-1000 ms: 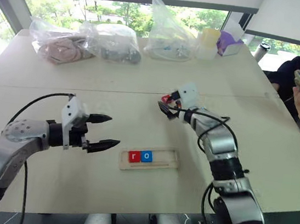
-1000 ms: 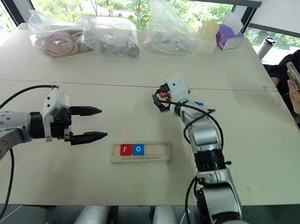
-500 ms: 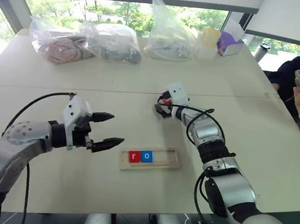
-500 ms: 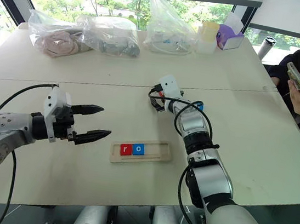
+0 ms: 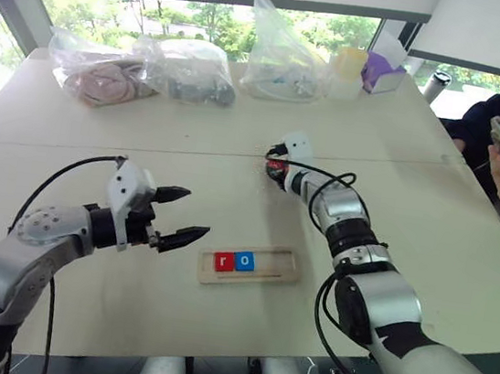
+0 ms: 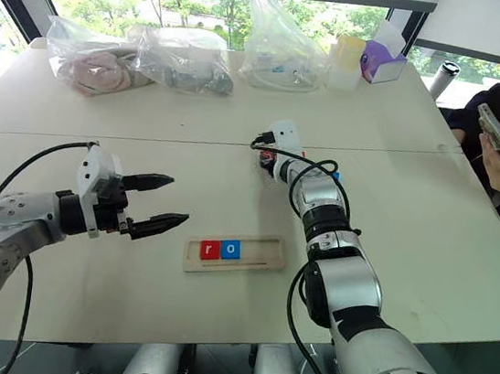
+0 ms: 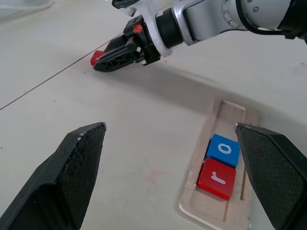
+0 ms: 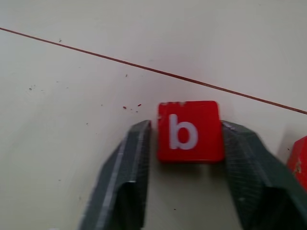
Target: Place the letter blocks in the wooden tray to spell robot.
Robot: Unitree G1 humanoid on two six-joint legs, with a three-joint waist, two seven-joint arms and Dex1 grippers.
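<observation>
The biggest risk is the red b block [image 8: 190,131] slipping or twisting out when lifted: the right gripper [image 8: 187,143] pinches it by its thin edges while it lies flat on the table [image 5: 99,140] just beyond the wooden tray [image 5: 249,265], so a shallow hold could drop it. A tilted block might then catch the tray's low rim. The tray holds a red r [image 5: 224,260] and blue o [image 5: 244,261] at its left end, the rest free. The left gripper [image 5: 186,216] hovers with jaws wide, holding nothing
</observation>
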